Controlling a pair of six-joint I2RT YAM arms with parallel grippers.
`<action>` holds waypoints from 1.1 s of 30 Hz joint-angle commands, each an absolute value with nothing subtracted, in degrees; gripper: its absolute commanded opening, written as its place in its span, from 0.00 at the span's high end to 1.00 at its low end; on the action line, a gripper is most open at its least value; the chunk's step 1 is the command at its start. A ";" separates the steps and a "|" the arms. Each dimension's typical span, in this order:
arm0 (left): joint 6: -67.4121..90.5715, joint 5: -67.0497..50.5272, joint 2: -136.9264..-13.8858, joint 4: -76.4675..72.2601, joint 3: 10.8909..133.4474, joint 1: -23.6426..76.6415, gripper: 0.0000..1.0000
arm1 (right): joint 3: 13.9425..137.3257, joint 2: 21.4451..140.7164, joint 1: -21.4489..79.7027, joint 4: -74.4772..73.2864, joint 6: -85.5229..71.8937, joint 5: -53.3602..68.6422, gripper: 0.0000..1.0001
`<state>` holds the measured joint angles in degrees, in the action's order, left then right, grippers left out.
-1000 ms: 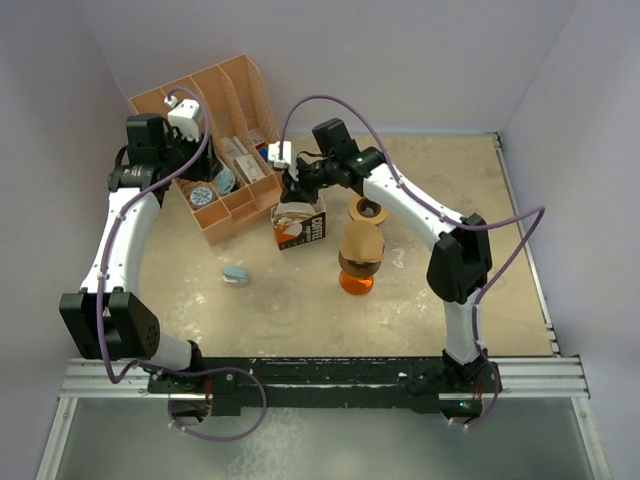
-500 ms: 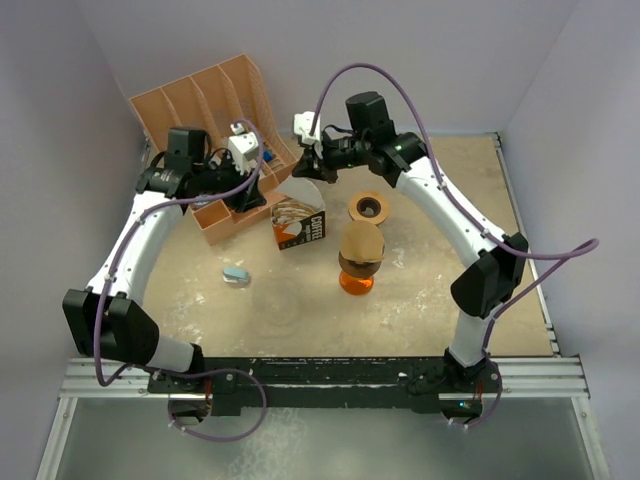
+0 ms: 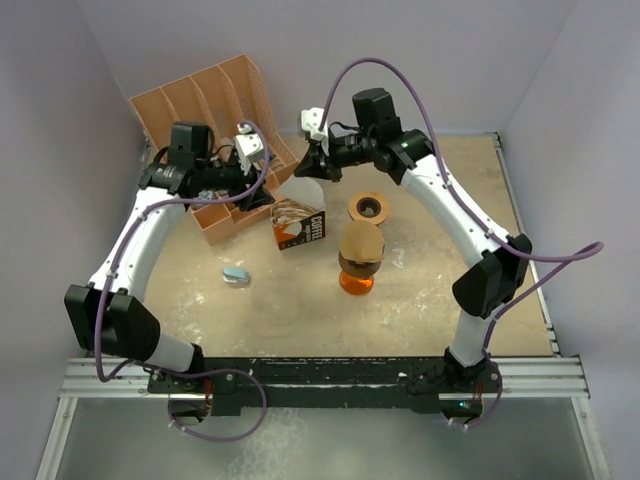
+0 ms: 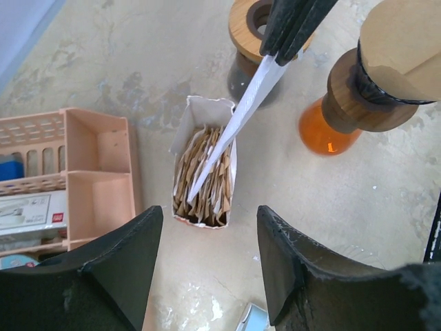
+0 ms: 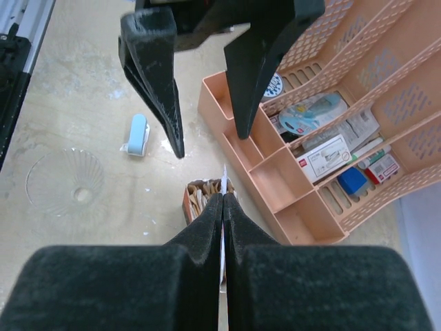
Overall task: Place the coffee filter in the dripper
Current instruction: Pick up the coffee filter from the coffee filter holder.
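Pinching a white paper filter (image 4: 241, 114) by its upper end, the right hand (image 5: 222, 196) is pressed together on it above the open filter box (image 4: 204, 172), the filter's lower tip over the box mouth. The left hand (image 4: 210, 214) hovers spread just beside the box, holding nothing. The glass dripper (image 5: 58, 183) sits on the worktop (image 3: 450, 300), apart from the box, on the side nearer the arm bases.
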<state>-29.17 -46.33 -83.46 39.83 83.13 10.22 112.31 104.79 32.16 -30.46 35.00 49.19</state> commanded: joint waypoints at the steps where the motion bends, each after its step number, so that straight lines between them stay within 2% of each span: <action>1: -32.28 -52.02 -84.99 36.67 84.67 11.32 0.45 | 115.73 101.22 31.48 -30.31 33.87 53.58 1.00; 6: -31.90 -53.45 -86.47 34.56 84.87 12.53 0.46 | 116.10 100.60 31.05 -30.15 33.44 55.13 1.00; 13: -30.22 -55.09 -87.42 31.66 83.50 13.45 0.62 | 115.67 99.37 30.41 -29.52 32.79 56.71 1.00; 19: -28.22 -56.25 -88.13 30.38 83.86 15.54 0.71 | 114.87 98.59 30.17 -29.12 32.67 56.87 1.00; 24: -27.45 -56.96 -88.13 30.36 83.50 16.19 0.85 | 113.80 97.68 29.80 -28.27 32.22 56.60 1.00; 27: -26.63 -58.28 -87.90 30.07 83.50 16.35 1.00 | 113.35 97.32 29.66 -27.86 31.97 56.52 1.00; 33: -24.33 -60.96 -86.84 29.78 83.58 16.43 1.00 | 111.98 96.32 29.22 -26.23 30.31 55.72 1.00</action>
<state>-26.06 -56.45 -88.27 32.18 83.11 16.21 112.92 99.04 29.63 -29.17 32.34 55.02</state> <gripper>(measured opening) 0.003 0.004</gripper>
